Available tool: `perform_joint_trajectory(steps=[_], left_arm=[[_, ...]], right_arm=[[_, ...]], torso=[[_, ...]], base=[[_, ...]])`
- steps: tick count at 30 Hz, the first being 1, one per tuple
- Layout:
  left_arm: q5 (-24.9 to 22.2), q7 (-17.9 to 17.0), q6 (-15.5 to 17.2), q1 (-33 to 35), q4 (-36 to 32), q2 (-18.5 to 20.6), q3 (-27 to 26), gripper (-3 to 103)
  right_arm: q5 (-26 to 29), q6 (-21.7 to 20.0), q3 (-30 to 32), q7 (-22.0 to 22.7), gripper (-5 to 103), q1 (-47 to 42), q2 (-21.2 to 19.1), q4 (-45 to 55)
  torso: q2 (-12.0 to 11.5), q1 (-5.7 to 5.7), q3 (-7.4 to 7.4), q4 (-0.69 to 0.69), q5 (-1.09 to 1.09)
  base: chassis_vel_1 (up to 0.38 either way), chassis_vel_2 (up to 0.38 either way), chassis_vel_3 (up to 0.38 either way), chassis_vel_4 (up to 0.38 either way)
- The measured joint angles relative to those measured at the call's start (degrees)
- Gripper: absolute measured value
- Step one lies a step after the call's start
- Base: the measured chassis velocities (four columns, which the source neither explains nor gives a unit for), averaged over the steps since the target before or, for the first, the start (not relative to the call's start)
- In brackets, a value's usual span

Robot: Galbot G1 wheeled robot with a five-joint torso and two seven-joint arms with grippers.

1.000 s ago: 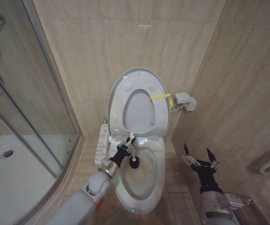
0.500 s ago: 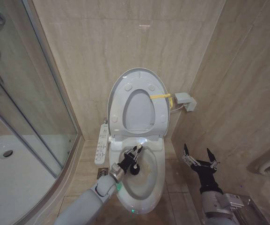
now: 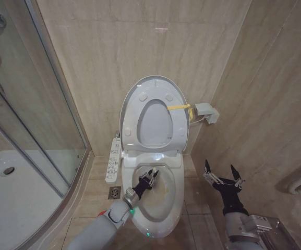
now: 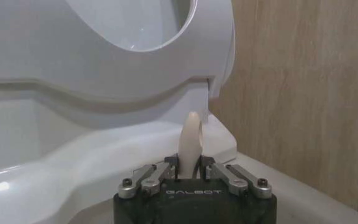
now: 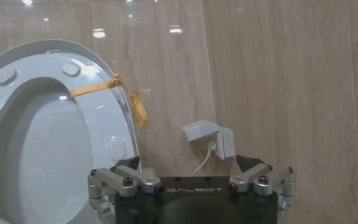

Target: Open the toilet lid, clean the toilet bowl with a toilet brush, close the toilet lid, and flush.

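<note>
The left claw [image 3: 151, 175], clamped on the toilet brush [image 4: 189, 140], has slid deeper over the toilet bowl [image 3: 163, 221], so scrubbing is underway; the right claw [image 3: 222, 174] waits spread open and empty.

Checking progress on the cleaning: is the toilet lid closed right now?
No: the toilet lid stands raised against the wall, leaving the toilet bowl open.

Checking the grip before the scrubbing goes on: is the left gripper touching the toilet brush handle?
Touching. In the left wrist view the left gripper has its fingers closed on the toilet brush handle.
</note>
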Motion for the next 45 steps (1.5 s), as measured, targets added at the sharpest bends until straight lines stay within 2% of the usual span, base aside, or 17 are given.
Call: perform_joint_trajectory(steps=[12, 15, 21, 28, 33, 42, 45], left_arm=[[2.36, -0.34, -0.53, 0.81, -0.05, -0.53, -2.46, 22], [3.34, -0.55, -1.07, -1.00, -2.36, -1.33, -4.09, 22], [3.65, -0.44, -1.45, -2.78, -3.34, -2.98, -4.74, 22], [3.59, 0.41, -2.73, -5.86, 0.32, -6.02, -1.42, 22], [3.09, 0.88, -3.16, -7.84, 2.17, -6.79, 0.90, 22], [-1.00, 2.27, -3.94, -12.42, 5.39, -8.46, 4.33, 22], [-2.36, 2.56, -4.17, -13.61, 7.49, -10.60, 5.21, 22]], right_arm=[[0.00, 0.00, 0.00, 0.00, 100, 0.00, 0.00, 0.00], [0.00, 0.00, 0.00, 0.00, 100, 0.00, 0.00, 0.00], [0.00, 0.00, 0.00, 0.00, 100, 0.00, 0.00, 0.00], [0.00, 0.00, 0.00, 0.00, 100, 0.00, 0.00, 0.00], [0.00, 0.00, 0.00, 0.00, 100, 0.00, 0.00, 0.00], [0.00, 0.00, 0.00, 0.00, 100, 0.00, 0.00, 0.00], [0.00, 0.00, 0.00, 0.00, 100, 0.00, 0.00, 0.00]], torso=[[-0.01, 0.00, 0.02, 0.00, -0.01], [0.00, 0.00, 0.02, -0.03, 0.00], [-0.01, 0.00, 0.02, -0.01, 0.00], [-0.01, 0.01, 0.01, -0.01, 0.00], [-0.01, 0.01, 0.01, -0.01, 0.00], [-0.01, 0.01, 0.01, 0.00, 0.00], [-0.01, 0.01, 0.01, -0.01, 0.00]], base=[[0.000, 0.000, 0.000, 0.000], [0.000, 0.000, 0.000, 0.000], [0.000, 0.000, 0.000, 0.000], [0.000, 0.000, 0.000, 0.000], [0.000, 0.000, 0.000, 0.000], [0.000, 0.000, 0.000, 0.000], [0.000, 0.000, 0.000, 0.000]])
